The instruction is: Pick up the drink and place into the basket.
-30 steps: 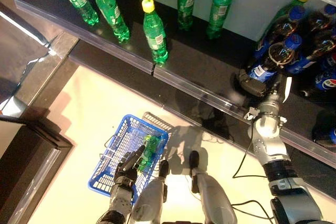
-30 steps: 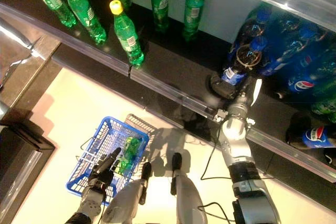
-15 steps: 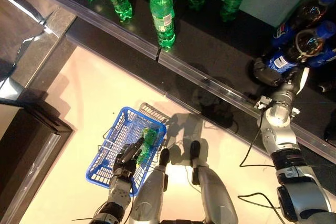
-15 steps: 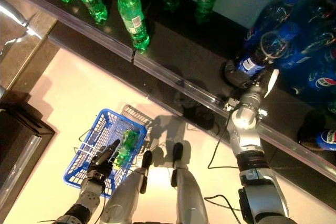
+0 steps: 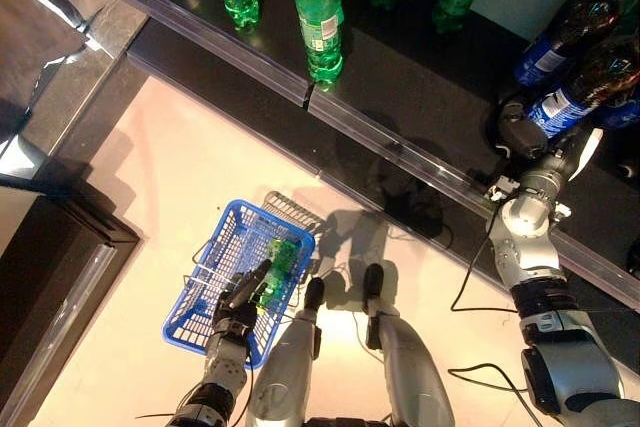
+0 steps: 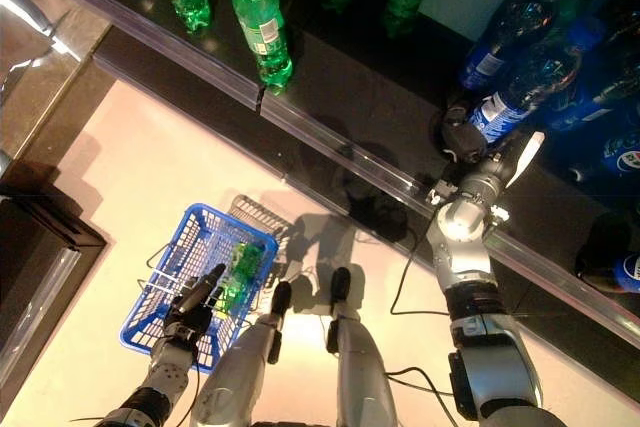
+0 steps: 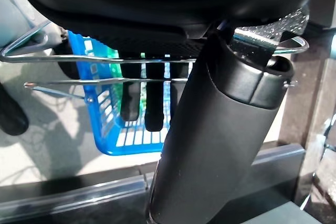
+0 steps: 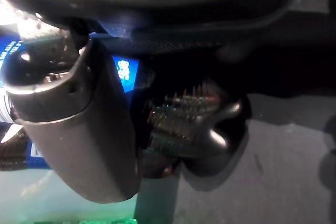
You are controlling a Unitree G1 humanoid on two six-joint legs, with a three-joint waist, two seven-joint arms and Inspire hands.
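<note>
My right hand point(image 5: 522, 134) curls round a blue-labelled cola bottle point(image 5: 572, 99) on the shelf point(image 5: 400, 87); my left hand point(image 5: 240, 299) grips the basket point(image 5: 215, 277) handle.

My left hand point(image 5: 236, 309) hangs low, fingers curled. My right arm reaches forward, its hand point(image 5: 524, 135) closed in a grasp.

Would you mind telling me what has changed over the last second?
Mostly the camera has shifted, sliding the whole scene. The right hand stays closed round the base of a blue-labelled cola bottle on the shelf. The left hand keeps holding the blue basket by its handles, green bottle still inside.
</note>
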